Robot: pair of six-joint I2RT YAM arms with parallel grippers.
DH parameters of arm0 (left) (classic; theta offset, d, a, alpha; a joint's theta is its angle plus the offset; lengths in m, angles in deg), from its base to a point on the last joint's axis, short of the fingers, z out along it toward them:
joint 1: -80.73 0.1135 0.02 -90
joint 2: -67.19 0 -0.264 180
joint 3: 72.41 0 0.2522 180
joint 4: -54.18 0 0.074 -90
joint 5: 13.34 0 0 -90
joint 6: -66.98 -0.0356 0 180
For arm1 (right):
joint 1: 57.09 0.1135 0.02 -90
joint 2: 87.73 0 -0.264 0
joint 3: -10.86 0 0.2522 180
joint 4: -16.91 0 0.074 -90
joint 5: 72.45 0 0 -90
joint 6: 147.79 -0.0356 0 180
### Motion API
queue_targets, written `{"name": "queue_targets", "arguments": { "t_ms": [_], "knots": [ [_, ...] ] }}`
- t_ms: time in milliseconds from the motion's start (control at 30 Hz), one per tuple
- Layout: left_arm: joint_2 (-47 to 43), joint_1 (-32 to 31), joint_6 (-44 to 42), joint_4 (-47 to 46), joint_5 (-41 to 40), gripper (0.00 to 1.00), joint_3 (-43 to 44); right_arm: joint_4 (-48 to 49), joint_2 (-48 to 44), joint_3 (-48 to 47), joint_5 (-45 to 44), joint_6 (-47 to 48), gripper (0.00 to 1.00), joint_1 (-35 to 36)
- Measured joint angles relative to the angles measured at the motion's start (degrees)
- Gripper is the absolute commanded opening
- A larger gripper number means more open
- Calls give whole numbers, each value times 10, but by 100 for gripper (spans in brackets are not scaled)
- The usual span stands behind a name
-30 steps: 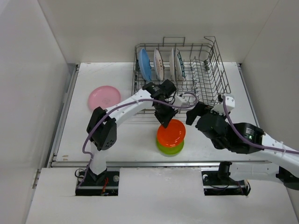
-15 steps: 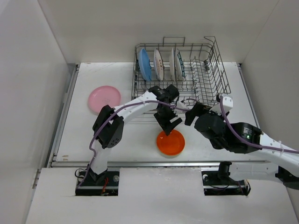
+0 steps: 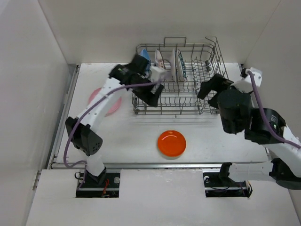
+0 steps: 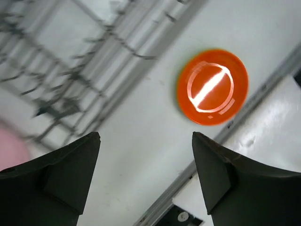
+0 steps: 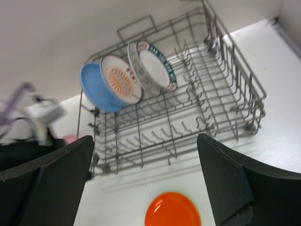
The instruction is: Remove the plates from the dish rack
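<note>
The grey wire dish rack (image 3: 188, 89) stands at the back of the table. In its left end, on edge, are a blue plate (image 5: 96, 89) and two white plates, one with orange pattern (image 5: 123, 77) (image 5: 155, 66), one with a dark blue-green patterned rim. A small orange plate (image 3: 171, 143) lies flat on the table in front of the rack. A pink plate (image 3: 113, 106) lies at the left, partly hidden by my left arm. My left gripper (image 3: 151, 94) hangs open over the rack's front left corner, holding nothing. My right gripper (image 3: 212, 89) is open and empty at the rack's right front corner.
White walls close in the table on the left, back and right. A metal rail (image 3: 155, 165) runs along the near table edge. In the right wrist view my left arm (image 5: 28, 141) and its purple cable show blurred at the left.
My left gripper opened, left the orange plate on the table and swung back and left to the rack. My right arm drew back and right toward the rack's right end.
</note>
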Motion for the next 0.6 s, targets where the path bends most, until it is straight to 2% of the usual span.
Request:
{"name": "queue_targets", "arguments": {
  "t_ms": [33,100,233,267,300,333,433,600],
  "knots": [
    [-3,13,5,-1,0,76,3,5,6,-6,-1,8,96,-3],
    [-16,92,32,-9,-7,78,10,33,49,-38,17,76,96,-40],
    [-29,216,63,-12,-49,81,11,67,182,-131,123,167,95,-144],
    [-31,237,67,-12,-57,82,11,72,220,-158,156,180,91,-170],
    [-34,257,71,-10,-63,82,11,80,262,-185,189,192,80,-197],
    [-38,274,74,-8,-67,84,11,85,301,-206,218,204,76,-225],
    [-71,315,82,-15,-75,87,-14,99,394,-235,298,230,72,-286],
    [-129,345,82,-12,-88,89,-52,118,478,-235,386,263,61,-347]
  ]
}}
